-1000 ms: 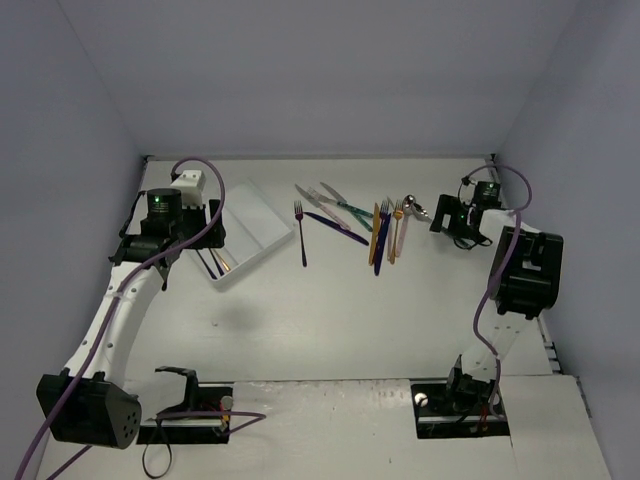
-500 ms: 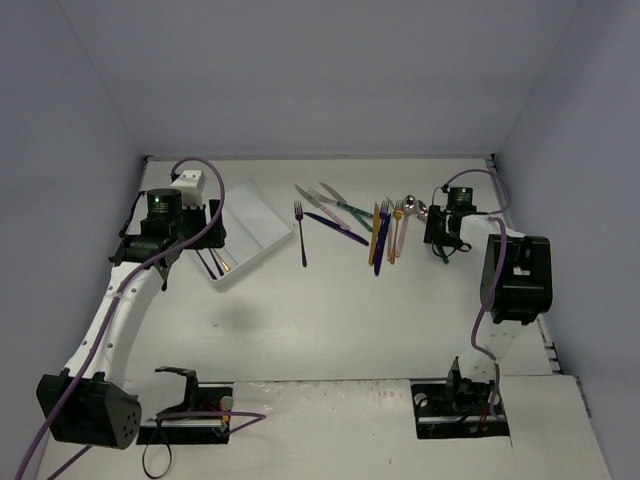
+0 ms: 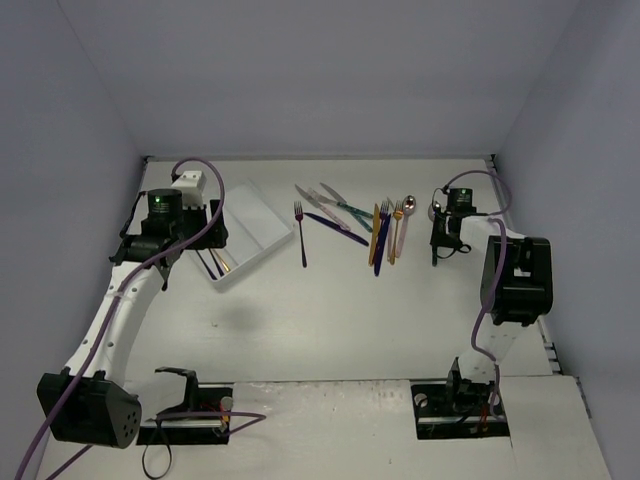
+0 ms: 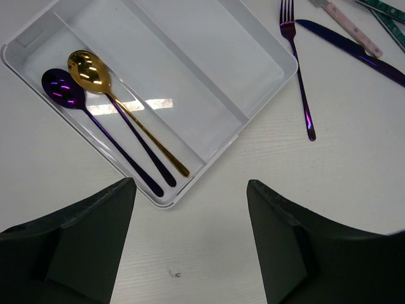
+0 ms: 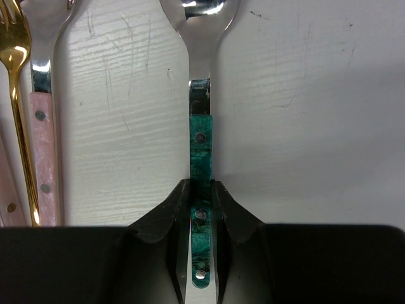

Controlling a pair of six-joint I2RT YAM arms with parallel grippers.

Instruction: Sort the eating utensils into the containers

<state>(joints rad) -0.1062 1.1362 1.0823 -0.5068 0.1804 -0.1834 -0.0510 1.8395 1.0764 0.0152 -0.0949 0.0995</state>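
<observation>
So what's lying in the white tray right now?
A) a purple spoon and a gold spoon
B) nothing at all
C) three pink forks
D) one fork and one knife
A: the left wrist view shows a purple spoon and a gold spoon lying side by side in one outer compartment of the white tray.

A white table (image 3: 320, 320) with faint wood grain and scratches fills the floor. Pale lavender walls (image 3: 320, 80) rise at its nine, twelve and three o'clock edges. In the left wrist view a small dark speck (image 4: 174, 273) sits at six o'clock.
</observation>
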